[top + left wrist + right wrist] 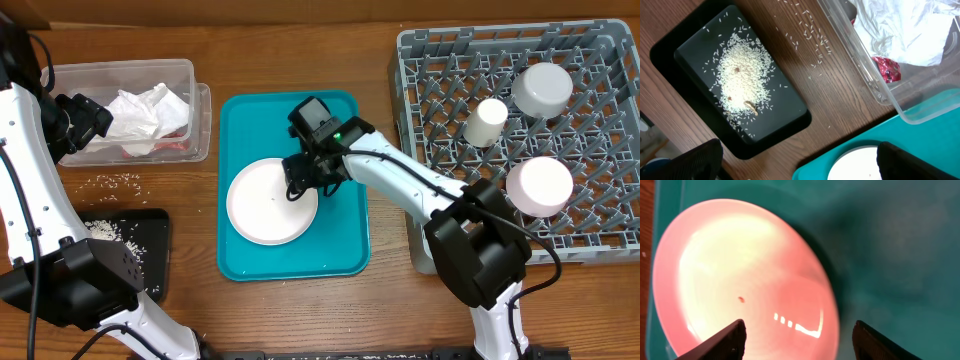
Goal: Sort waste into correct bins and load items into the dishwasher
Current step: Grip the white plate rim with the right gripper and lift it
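Observation:
The round white plate (262,205) lies on the teal tray (345,250). My right gripper (305,175) is open and low over the plate's right rim (740,275); in the right wrist view its fingers (800,342) straddle that rim. My left gripper (85,120) is open and empty, held high by the clear tub (185,70), with its fingers at the bottom of the left wrist view (800,167). The tub (880,95) holds the crumpled napkin (145,110) (910,30) and the red wrapper (886,67). The black tray (150,225) (670,40) holds rice (740,82).
The grey dish rack (420,60) at the right holds a white cup (487,122), a grey bowl (543,88) and a white bowl (540,185), both upside down. Loose rice grains (115,182) (807,37) lie on the wooden table between the tub and the black tray.

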You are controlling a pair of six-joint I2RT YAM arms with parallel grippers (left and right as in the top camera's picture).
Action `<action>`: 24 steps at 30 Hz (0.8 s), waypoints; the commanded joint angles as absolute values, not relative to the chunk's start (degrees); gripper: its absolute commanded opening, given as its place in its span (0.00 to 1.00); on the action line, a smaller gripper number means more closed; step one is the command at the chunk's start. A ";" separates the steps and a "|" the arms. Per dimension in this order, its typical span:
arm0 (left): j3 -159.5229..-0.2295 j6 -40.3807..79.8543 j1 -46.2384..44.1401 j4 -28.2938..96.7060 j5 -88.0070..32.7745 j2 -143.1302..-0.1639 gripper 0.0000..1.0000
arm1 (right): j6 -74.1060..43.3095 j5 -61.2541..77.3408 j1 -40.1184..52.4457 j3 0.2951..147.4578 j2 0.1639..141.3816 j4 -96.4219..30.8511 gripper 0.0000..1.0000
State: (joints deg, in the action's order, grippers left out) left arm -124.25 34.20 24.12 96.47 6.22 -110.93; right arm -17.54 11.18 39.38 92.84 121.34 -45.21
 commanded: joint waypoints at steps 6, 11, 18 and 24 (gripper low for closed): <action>-125.38 34.74 24.25 96.60 7.01 -110.48 1.00 | -18.02 7.97 39.42 90.56 122.61 -43.81 0.63; -125.38 34.72 24.25 96.60 7.01 -110.48 1.00 | -18.28 8.03 39.42 90.30 122.96 -44.03 0.53; -125.38 34.74 24.25 96.60 6.98 -110.48 1.00 | -20.67 7.99 39.53 90.30 123.22 -45.54 0.39; -125.38 34.72 24.25 96.60 7.01 -110.48 1.00 | -21.69 8.01 39.53 89.14 123.57 -46.70 0.29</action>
